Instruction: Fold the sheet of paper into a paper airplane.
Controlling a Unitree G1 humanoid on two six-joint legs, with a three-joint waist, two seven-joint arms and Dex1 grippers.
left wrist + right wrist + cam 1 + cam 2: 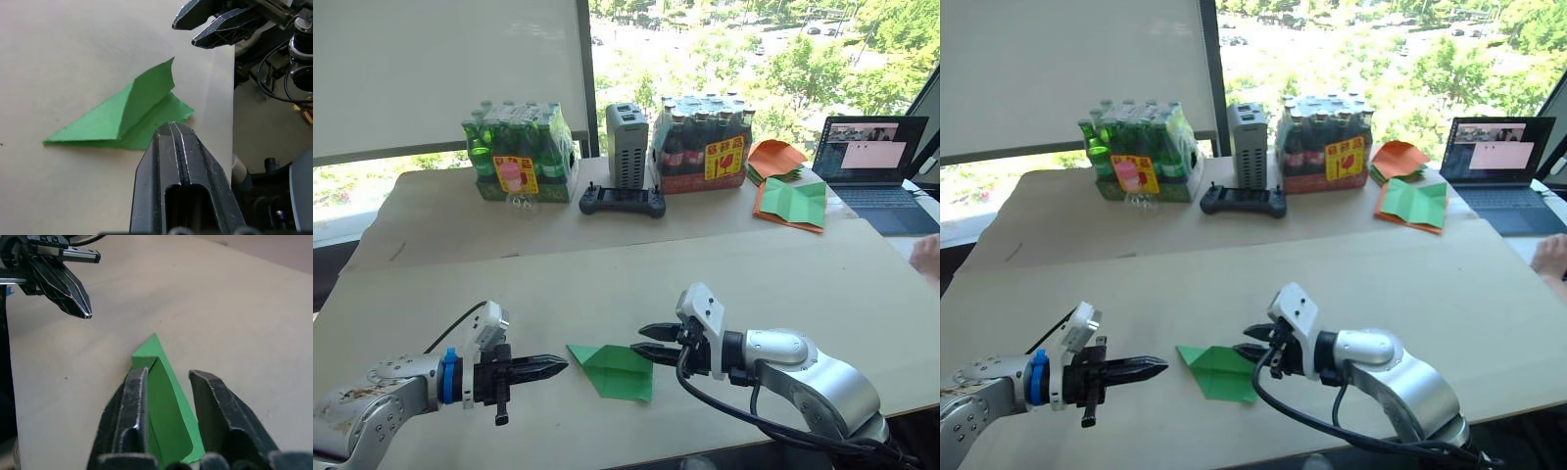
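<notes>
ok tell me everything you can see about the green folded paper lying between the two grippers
The paper airplane is thin, bright green, plain paper, folded into a pointed wedge. It lies on the pale table near its front edge, tip toward the left gripper, which is shut and just short of it. One flap stands up along a crease. The right gripper, open, sits over its wide end.

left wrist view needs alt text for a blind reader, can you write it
A partly folded green sheet of paper lies on a pale table, one flap raised. The left hand, fingers shut, points at its edge, and the right hand, fingers slightly apart, hovers beyond it.
</notes>
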